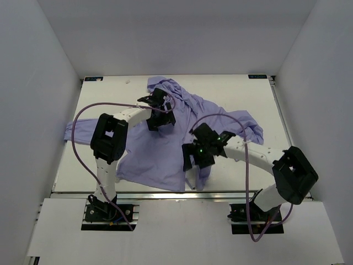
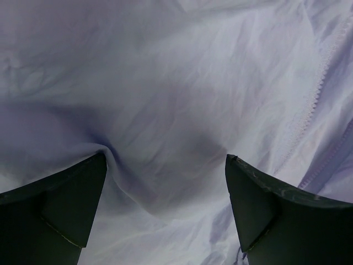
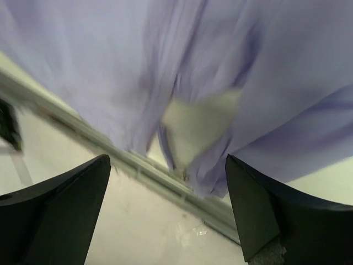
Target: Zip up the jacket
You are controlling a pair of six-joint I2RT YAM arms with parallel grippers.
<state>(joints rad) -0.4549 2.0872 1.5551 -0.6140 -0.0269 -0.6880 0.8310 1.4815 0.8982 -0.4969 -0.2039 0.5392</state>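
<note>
The lavender jacket [image 1: 165, 149] lies spread and wrinkled on the white table [image 1: 231, 94], one sleeve reaching left and its hem near the front edge. My left gripper [image 1: 156, 104] hovers over the jacket's upper part. In the left wrist view it [image 2: 165, 160] is open, fabric [image 2: 165, 99] fills the view below it, and its left finger [image 2: 66, 204] touches a fold. A line of zipper teeth [image 2: 317, 83] runs at the right. My right gripper [image 1: 196, 163] is open over the hem. In the blurred right wrist view it [image 3: 168, 160] holds nothing, and the hem [image 3: 220, 165] lies just beyond the fingers.
The table's front edge rail [image 3: 165, 182] runs under the right gripper. Grey walls enclose the table on the left, right and back. Purple cables [image 1: 77, 149] loop beside both arms. A sleeve [image 1: 77, 130] hangs at the table's left edge.
</note>
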